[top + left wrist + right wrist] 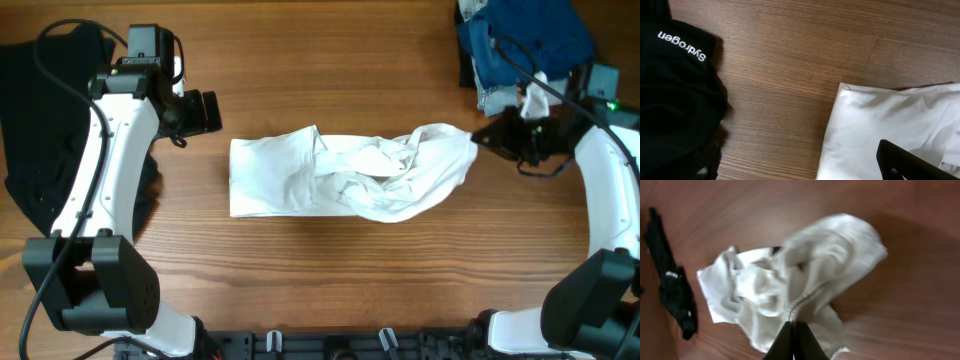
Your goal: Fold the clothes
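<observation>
Overhead, T-shirt lies long axis left-right; right jaws pinch it, left jaws spread.

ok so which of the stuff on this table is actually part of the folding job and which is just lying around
Part of the job: crumpled white thin-fabric t-shirt, mid-table; right gripper, shut on its edge; left gripper, open, clear of it.
Just lying about: black garment with white lettering, left side; pile of dark blue and pale blue clothes, far right corner.
</observation>
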Available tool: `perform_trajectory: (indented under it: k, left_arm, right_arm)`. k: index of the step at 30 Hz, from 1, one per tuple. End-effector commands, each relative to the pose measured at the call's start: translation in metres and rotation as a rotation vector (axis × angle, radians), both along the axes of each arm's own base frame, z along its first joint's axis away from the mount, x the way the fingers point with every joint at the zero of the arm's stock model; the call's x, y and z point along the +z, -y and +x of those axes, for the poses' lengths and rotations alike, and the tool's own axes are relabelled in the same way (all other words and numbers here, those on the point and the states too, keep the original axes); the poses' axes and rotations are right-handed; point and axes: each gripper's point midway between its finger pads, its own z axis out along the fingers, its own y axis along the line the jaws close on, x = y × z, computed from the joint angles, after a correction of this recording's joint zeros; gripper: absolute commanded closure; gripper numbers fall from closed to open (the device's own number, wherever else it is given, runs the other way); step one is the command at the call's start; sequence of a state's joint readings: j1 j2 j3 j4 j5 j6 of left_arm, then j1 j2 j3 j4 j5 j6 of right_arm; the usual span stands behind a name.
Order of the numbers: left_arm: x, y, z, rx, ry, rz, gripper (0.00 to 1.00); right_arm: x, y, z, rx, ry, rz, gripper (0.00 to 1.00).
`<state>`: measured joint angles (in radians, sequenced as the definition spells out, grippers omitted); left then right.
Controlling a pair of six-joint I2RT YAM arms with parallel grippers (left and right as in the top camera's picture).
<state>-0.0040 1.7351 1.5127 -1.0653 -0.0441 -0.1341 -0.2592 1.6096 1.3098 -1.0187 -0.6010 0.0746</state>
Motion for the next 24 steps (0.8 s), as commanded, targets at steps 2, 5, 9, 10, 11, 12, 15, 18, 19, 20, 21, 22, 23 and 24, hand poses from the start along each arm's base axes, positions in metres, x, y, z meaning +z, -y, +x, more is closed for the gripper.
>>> perform_trajectory:
  k: [2,5,9,10,11,12,15,18,19,20,21,22,23,24]
  left_arm:
    - [0.007,0.001,0.007,0.009,0.037,-0.016,0.00]
    - [0.008,0.001,0.009,0.007,0.049,-0.014,0.00]
    - [0.011,-0.020,0.016,0.050,0.078,0.059,0.00]
    - [0.013,-0.033,0.019,0.081,0.092,0.086,0.00]
    - [0.013,-0.044,0.022,0.107,0.106,0.092,0.00]
    - [0.014,-0.053,0.024,0.131,0.119,0.092,0.00]
    - [0.016,-0.094,0.029,0.229,0.163,0.079,0.00]
    - [0.016,-0.130,0.026,0.314,0.186,0.068,0.00]
    - [0.016,-0.138,0.024,0.332,0.190,0.065,0.00]
    - [0.017,-0.146,0.022,0.351,0.193,0.055,0.00]
    - [0.016,-0.151,0.020,0.365,0.195,0.040,0.00]
    - [0.016,-0.153,0.019,0.370,0.198,0.026,0.00]
    - [0.016,-0.154,0.018,0.374,0.201,0.012,0.00]
    - [0.016,-0.155,0.019,0.375,0.206,-0.002,0.00]
  right_arm:
    - [0.029,-0.082,0.006,0.208,0.090,0.020,0.96]
    - [0.033,-0.147,-0.001,0.321,0.107,0.053,0.95]
    - [0.044,-0.248,-0.018,0.471,0.175,0.131,0.95]
    - [0.047,-0.265,-0.023,0.496,0.192,0.147,0.96]
    - [0.049,-0.280,-0.026,0.512,0.207,0.160,0.96]
    - [0.048,-0.293,-0.029,0.522,0.214,0.168,0.96]
    - [0.042,-0.326,-0.034,0.534,0.225,0.177,0.96]
    - [0.029,-0.353,-0.033,0.541,0.226,0.207,0.96]
    - [0.022,-0.361,-0.031,0.544,0.225,0.214,0.96]
    - [0.015,-0.369,-0.030,0.546,0.221,0.226,0.96]
    - [0.005,-0.383,-0.030,0.565,0.221,0.251,0.96]
    - [-0.002,-0.392,-0.031,0.577,0.221,0.263,0.96]
    - [-0.008,-0.399,-0.031,0.584,0.223,0.270,0.96]
    - [-0.013,-0.408,-0.032,0.600,0.229,0.286,0.96]
